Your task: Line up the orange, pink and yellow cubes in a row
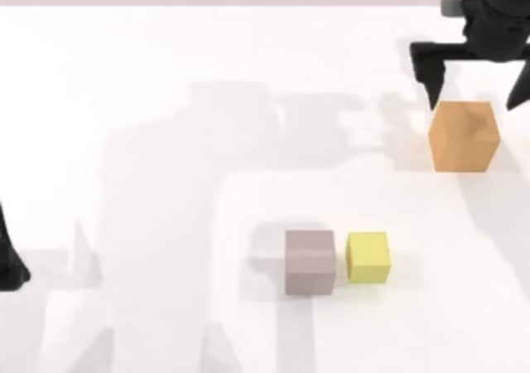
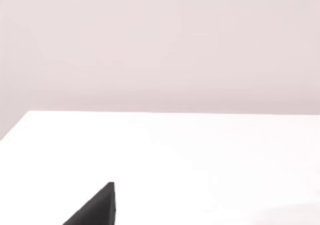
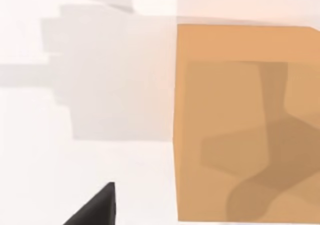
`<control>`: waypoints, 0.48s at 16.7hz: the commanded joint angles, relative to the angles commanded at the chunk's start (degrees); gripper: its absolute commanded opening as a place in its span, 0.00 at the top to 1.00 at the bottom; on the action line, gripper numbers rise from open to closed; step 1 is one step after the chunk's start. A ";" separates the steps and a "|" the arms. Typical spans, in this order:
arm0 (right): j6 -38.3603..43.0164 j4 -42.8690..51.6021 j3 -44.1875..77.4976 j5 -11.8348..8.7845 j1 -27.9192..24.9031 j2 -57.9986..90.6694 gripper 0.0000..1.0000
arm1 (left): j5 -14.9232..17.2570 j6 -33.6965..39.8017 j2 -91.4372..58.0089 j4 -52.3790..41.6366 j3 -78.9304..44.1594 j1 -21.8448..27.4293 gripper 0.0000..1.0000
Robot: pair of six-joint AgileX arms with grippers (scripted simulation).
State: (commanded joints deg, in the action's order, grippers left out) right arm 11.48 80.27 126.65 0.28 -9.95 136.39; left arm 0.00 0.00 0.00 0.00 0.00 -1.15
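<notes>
Reaching in from the top right corner of the top view, my right arm holds its right claw (image 1: 479,83) just above and behind the orange cube (image 1: 464,136), fingers spread apart and pointing down toward it. One dark fingertip (image 1: 435,87) sits close to the cube's far left corner; the other is cut off by the frame's right edge. Whether either finger touches the cube cannot be told from above. The right wrist view shows the orange cube (image 3: 245,125) large and close, a claw-shaped shadow falling across its top face, with one dark fingertip (image 3: 97,210) off to its side over bare counter.

My left arm is parked at the left edge of the top view, only a dark sliver (image 1: 10,265) of it visible low down. Its wrist view shows one dark fingertip (image 2: 95,210) over bare surface, so I cannot tell how the left claw stands.

The counter (image 1: 166,182) is plain white and matte, streaked with soft grey shadows of the arms. The pink cube (image 1: 310,262) and the yellow cube (image 1: 368,257) sit side by side near the middle front, just apart, pink to the left. The orange cube rests well apart from them, toward the right rear. A pale pinkish wall (image 2: 160,45) rises behind the counter's far edge.
</notes>
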 joint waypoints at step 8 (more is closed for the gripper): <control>0.25 -4.32 -4.12 0.01 0.11 0.35 0.00 | 0.00 0.00 0.00 0.00 0.00 0.00 0.00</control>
State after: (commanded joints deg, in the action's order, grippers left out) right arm 11.73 75.94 122.53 0.29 -9.84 136.74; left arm 0.00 0.00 0.00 0.00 0.00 -1.15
